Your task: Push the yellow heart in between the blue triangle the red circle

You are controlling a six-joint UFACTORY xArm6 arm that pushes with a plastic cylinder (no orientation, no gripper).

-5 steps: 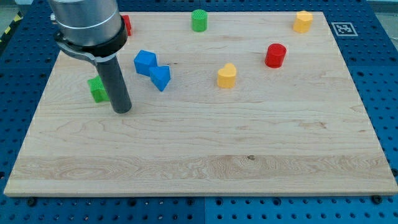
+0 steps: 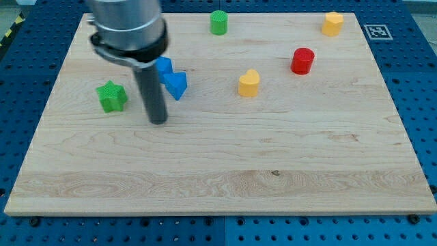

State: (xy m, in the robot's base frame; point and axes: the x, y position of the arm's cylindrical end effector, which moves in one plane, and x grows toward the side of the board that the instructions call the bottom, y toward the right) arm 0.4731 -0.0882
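Note:
The yellow heart (image 2: 249, 83) lies on the wooden board right of centre, toward the view's top. The red circle (image 2: 302, 60) stands up and to the right of it. The blue triangle (image 2: 176, 85) lies to the heart's left, touching another blue block (image 2: 164, 66) that the arm partly hides. My tip (image 2: 158, 120) rests on the board just below and left of the blue triangle, apart from it and well left of the yellow heart.
A green star (image 2: 111, 96) lies left of my tip. A green cylinder (image 2: 218, 22) stands at the top centre and a second yellow block (image 2: 332, 23) at the top right. The board (image 2: 239, 171) ends in blue pegboard all round.
My tip has moved to the view's right, away from the green star, which now shows fully. The arm now covers part of the upper blue block and hides the red block at top left.

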